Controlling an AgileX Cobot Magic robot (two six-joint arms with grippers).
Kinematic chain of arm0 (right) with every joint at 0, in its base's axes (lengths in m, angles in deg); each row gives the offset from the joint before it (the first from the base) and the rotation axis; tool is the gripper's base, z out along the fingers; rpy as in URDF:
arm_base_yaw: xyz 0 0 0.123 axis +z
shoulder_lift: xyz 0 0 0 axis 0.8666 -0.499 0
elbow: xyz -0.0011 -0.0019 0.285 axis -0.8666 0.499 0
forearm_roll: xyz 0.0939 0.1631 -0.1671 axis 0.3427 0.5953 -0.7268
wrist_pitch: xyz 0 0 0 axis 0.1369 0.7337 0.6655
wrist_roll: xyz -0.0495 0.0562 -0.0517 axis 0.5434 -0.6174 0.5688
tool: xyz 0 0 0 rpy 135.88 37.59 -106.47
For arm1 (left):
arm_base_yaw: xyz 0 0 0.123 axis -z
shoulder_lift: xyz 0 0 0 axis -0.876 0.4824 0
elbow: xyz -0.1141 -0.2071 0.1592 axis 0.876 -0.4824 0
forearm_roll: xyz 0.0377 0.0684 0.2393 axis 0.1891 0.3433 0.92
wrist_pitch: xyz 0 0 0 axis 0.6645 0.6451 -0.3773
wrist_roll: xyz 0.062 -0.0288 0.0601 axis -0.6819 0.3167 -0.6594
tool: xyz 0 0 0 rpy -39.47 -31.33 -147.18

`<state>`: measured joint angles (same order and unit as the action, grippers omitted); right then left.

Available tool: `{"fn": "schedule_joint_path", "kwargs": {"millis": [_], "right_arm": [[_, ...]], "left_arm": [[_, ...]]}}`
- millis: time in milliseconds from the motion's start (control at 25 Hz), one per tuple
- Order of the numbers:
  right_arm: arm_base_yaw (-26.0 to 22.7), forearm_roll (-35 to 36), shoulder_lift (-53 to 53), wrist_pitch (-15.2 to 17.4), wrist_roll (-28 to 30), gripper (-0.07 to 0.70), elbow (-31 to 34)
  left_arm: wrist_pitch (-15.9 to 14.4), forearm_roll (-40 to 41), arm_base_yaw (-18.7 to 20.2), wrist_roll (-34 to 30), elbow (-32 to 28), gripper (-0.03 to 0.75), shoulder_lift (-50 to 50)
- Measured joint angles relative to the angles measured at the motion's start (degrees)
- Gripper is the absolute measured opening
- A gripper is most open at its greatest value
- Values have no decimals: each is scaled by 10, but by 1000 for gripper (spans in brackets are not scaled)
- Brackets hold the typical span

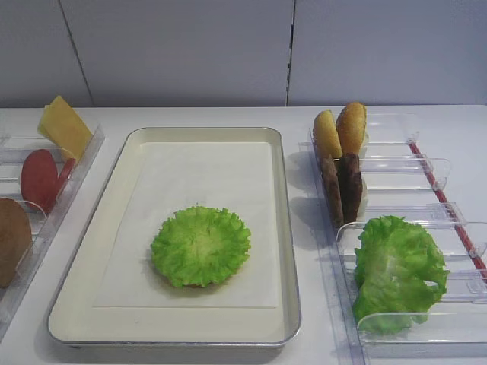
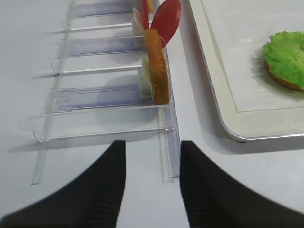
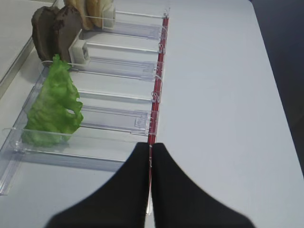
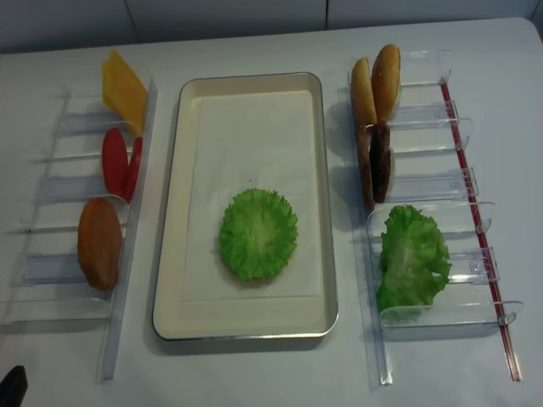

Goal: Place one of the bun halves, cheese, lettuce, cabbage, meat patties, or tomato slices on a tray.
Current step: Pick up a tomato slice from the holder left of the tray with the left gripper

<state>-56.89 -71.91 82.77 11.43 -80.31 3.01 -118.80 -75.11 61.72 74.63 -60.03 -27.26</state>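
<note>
Left gripper [image 2: 153, 183] sits spread and empty at the clear plastic rack [image 2: 107, 97], lined up on the upright red tomato slices [image 2: 166, 20]; right gripper [image 3: 150, 190] part open. Cream rectangular tray [image 1: 122, 171] mid-worktop already holds ruffled green lettuce [image 1: 200, 245].

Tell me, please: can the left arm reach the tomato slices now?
Probably yes. The left gripper is open, the tomato slices stand further along the rack ahead, but a brown disc stands between.
</note>
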Motion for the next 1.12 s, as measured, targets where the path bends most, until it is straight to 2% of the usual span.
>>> {"fn": "schedule_joint_path", "kwargs": {"millis": [80,360,1120], "right_arm": [[0,0,0,0,0,350,0],[0,0,0,0,0,259,0],[0,0,0,0,0,259,0]], "left_arm": [[0,0,0,0,0,259,0],[0,0,0,0,0,259,0],[0,0,0,0,0,259,0]]}}
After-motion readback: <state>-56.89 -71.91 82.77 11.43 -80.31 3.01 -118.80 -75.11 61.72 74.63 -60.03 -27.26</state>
